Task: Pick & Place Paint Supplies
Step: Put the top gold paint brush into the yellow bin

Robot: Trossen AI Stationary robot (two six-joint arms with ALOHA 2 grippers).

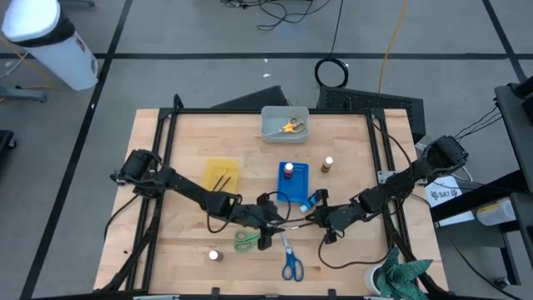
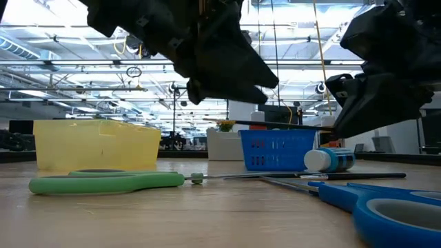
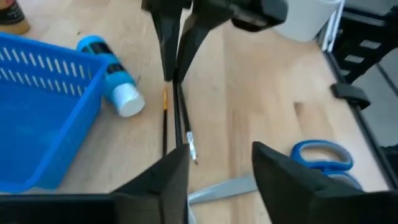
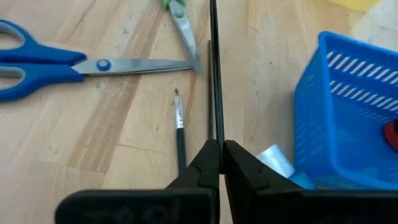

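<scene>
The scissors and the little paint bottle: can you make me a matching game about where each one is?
Things:
1. yellow scissors
2. green scissors
3. blue bottle with a white cap
4. red bottle with a white cap

Places:
A. standing inside the blue tray
B. inside the grey bin
C. lying on its side on the table, right beside the blue tray
D. flat on the table, next to the blue scissors

Pairs: 1-B, 2-D, 3-C, 4-A
</scene>
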